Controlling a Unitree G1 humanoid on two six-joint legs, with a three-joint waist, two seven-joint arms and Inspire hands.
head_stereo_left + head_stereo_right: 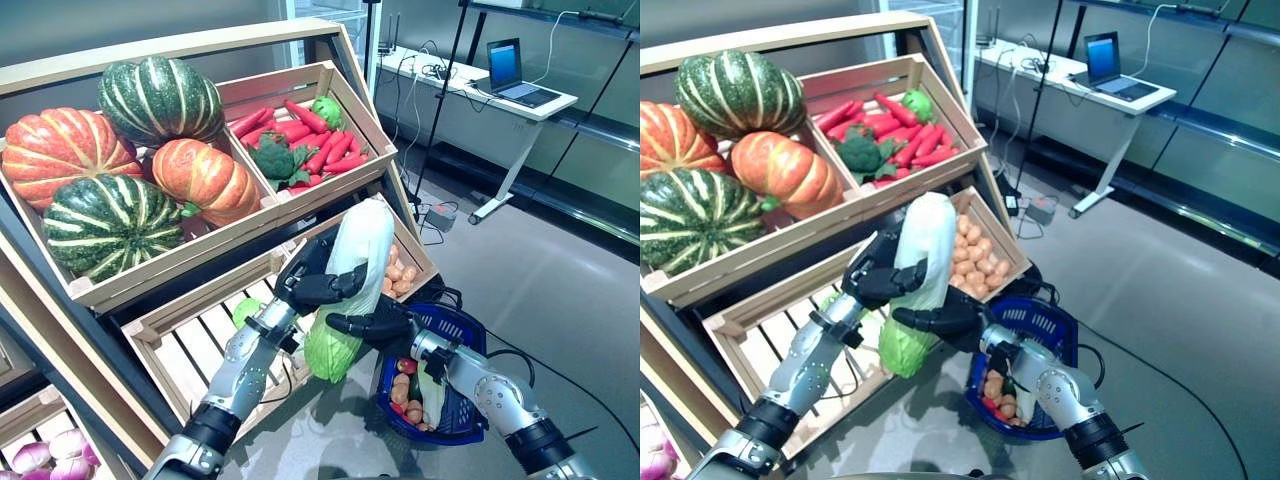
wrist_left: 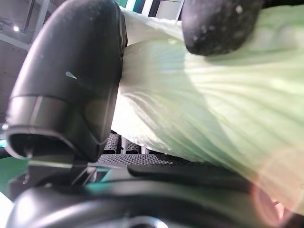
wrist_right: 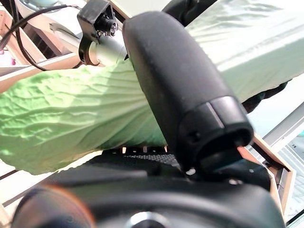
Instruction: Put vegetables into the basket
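Observation:
A long napa cabbage (image 1: 358, 240), white at the top and leafy green at the bottom, hangs upright in front of the lower shelf. My left hand (image 1: 310, 285) is curled round its middle from the shelf side. My right hand (image 1: 375, 325) is open around it lower down from the basket side; its thumb (image 3: 180, 85) lies across the pale leaves (image 3: 71, 118). In the left wrist view the cabbage (image 2: 199, 109) fills the space between thumb (image 2: 71, 80) and fingers. The blue basket (image 1: 462, 322) stands on the floor just right of the cabbage, with several small orange vegetables and a dark one inside.
The slanted wooden shelf holds pumpkins (image 1: 150, 100), a crate of red peppers and broccoli (image 1: 300, 135), a crate of small orange vegetables (image 1: 980, 255) and a slatted crate (image 1: 190, 345). A desk with a laptop (image 1: 510, 70) stands at the back right. Onions (image 1: 30, 458) lie lower left.

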